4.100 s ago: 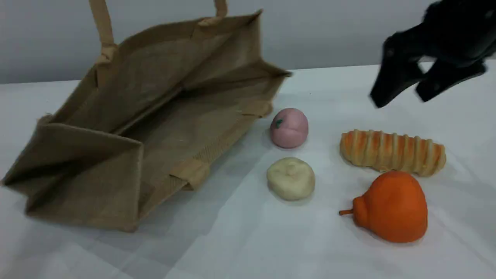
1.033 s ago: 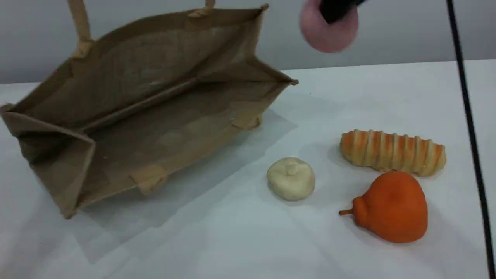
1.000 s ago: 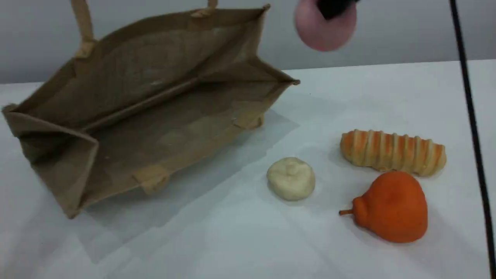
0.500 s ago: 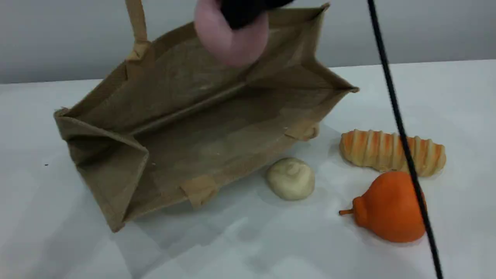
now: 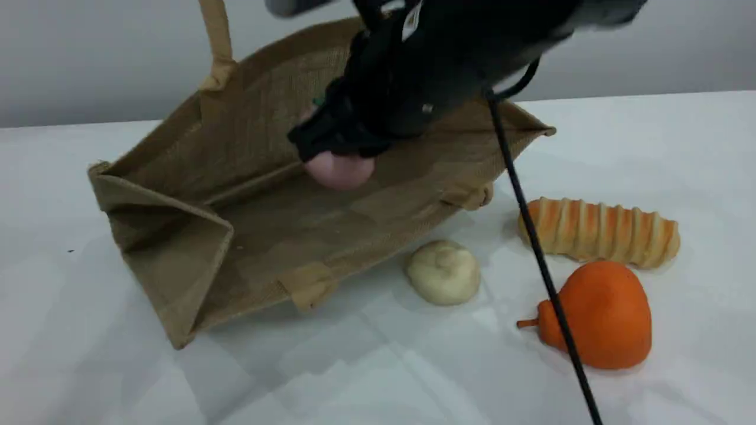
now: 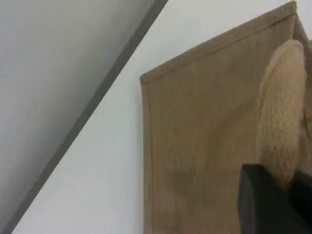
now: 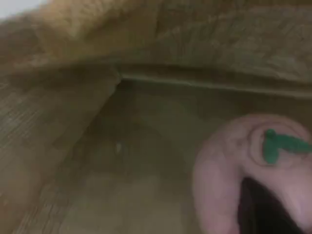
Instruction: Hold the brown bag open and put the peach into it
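Two arms at work here, and the scene view shows why each is where it is. Up goes one beige handle out of the top of the picture, tipping the brown bag so its mouth gapes toward us. The right gripper is reaching down through that mouth, jaws clamped on the peach, which hangs inside the bag just above the lower wall, not yet let go. Outside on the table, well clear, sit the cream ball, the striped bread and the orange pear-shaped fruit, with a black cable trailing across the last two.

Over to the left wrist view: the left gripper is pinched tight on the thick rope-like handle, with the bag's outer wall hanging below against the white table. That grip looks to be what keeps the mouth open.

Now the right wrist view: the peach fills the lower right, green leaf mark up, a dark fingertip pressed into it. Beyond it, woven bag wall and the bottom fold, so a release here should drop it inside.
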Robot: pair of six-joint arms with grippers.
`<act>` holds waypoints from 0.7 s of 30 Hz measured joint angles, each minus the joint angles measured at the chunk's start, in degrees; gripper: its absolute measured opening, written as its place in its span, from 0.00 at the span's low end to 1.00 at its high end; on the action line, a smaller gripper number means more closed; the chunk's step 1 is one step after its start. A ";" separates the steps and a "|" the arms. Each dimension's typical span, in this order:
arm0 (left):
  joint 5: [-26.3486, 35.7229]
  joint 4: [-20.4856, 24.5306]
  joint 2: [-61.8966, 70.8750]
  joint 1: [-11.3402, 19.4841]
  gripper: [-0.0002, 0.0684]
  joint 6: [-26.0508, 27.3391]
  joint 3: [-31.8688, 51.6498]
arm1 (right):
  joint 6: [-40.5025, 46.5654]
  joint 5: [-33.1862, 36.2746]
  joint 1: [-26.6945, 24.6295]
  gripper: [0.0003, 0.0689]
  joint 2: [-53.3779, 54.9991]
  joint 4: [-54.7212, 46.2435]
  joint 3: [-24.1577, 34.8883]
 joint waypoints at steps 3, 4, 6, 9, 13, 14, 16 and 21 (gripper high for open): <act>0.05 0.00 0.00 0.00 0.13 -0.13 0.00 | 0.00 -5.15 0.00 0.07 2.62 0.34 -0.06; 0.11 0.00 0.00 0.00 0.13 -0.17 0.00 | 0.00 -6.93 0.00 0.08 3.32 0.38 -0.06; 0.43 0.00 0.00 0.00 0.13 -0.19 0.00 | 0.00 -9.65 0.00 0.13 4.72 1.61 -0.12; 0.43 0.00 0.00 0.00 0.13 -0.19 0.00 | 0.00 -11.37 -0.06 0.28 5.70 3.27 -0.57; 0.46 -0.07 0.00 0.00 0.13 -0.19 0.00 | -0.20 -12.03 -0.11 0.60 5.58 4.15 -0.68; 0.46 -0.07 0.00 0.00 0.13 -0.19 0.00 | -0.20 -12.11 -0.11 0.68 5.44 4.15 -0.68; 0.46 -0.07 0.00 0.00 0.13 -0.19 0.00 | -0.83 -12.15 -0.11 0.81 5.04 4.58 -0.68; 0.50 -0.07 0.00 0.00 0.13 -0.19 0.00 | -6.21 -8.39 -0.98 0.94 2.59 8.48 -0.68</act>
